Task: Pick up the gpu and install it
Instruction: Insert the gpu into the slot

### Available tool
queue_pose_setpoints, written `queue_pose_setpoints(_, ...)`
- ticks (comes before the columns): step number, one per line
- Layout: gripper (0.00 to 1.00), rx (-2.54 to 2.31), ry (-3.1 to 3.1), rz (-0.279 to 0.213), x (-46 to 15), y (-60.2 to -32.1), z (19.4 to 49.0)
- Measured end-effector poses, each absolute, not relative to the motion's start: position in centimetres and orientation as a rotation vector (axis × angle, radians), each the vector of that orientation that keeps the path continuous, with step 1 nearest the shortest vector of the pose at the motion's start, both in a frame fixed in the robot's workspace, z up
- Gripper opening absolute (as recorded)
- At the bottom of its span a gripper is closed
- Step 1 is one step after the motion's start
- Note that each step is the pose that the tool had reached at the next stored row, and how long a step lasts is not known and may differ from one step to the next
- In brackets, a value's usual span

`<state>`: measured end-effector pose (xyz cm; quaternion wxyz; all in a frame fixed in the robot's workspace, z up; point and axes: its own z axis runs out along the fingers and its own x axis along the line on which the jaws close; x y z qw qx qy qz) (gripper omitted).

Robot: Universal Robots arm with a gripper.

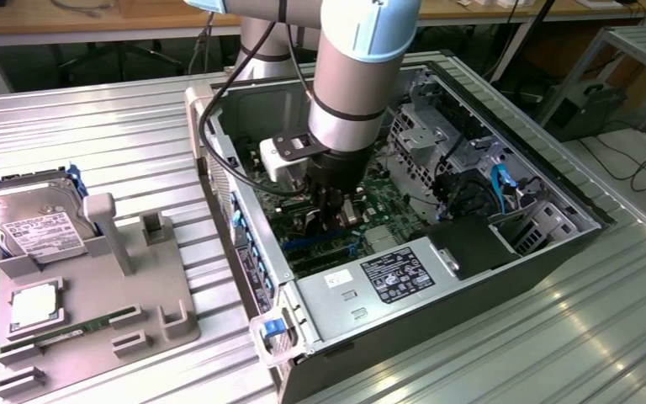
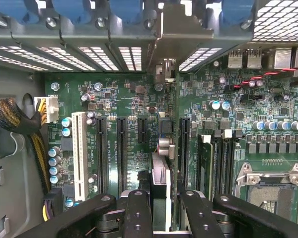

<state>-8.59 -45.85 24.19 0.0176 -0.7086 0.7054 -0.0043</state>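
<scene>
The gpu is seen edge-on in the wrist view, a thin card running from between my fingers up to its pale metal end bracket at the case's rear slot openings. My gripper is shut on it. The card hangs just over the green motherboard, between the black expansion slots and another long black slot; whether it touches a slot I cannot tell. In the exterior view, my gripper reaches down inside the open computer case with the dark gpu under it.
A white slot, a yellow-black cable bundle and the CPU socket surround the card. The power supply fills the case's near end. On the exterior view's left, a grey fixture holds a hard drive and a memory stick.
</scene>
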Motion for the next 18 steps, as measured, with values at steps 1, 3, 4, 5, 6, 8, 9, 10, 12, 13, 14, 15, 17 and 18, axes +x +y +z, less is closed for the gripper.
queue_pose_setpoints(1,0.27,-2.202,2.192,-0.013,-8.59,-45.81,24.19)
queue_pose_setpoints(3,0.27,-2.202,2.192,-0.013,-8.60,-45.80,24.19)
queue_pose_setpoints(4,0.27,-2.202,2.192,-0.013,-8.60,-45.80,24.19)
queue_pose_setpoints(5,0.27,-2.202,2.192,-0.013,-8.59,-45.80,24.19)
queue_pose_setpoints(6,0.27,-2.202,2.192,-0.013,-8.60,-45.80,24.19)
queue_pose_setpoints(8,0.27,-2.202,2.192,-0.013,-8.64,-45.79,24.19)
queue_pose_setpoints(9,0.27,-2.202,2.192,-0.013,-8.65,-45.80,24.19)
queue_pose_setpoints(10,0.27,-2.202,2.192,-0.013,-8.67,-45.80,24.18)
queue_pose_setpoints(12,0.27,-2.202,2.192,-0.013,-8.68,-45.80,24.15)
queue_pose_setpoints(13,0.27,-2.202,2.192,-0.013,-8.68,-45.80,24.11)
queue_pose_setpoints(14,0.27,-2.201,2.191,-0.013,-8.68,-45.79,24.01)
queue_pose_setpoints(15,0.27,-2.202,2.192,-0.012,-8.68,-45.79,23.97)
queue_pose_setpoints(17,0.27,-2.203,2.193,-0.011,-8.69,-45.79,23.84)
queue_pose_setpoints(18,0.27,-2.204,2.194,-0.009,-8.68,-45.80,23.72)
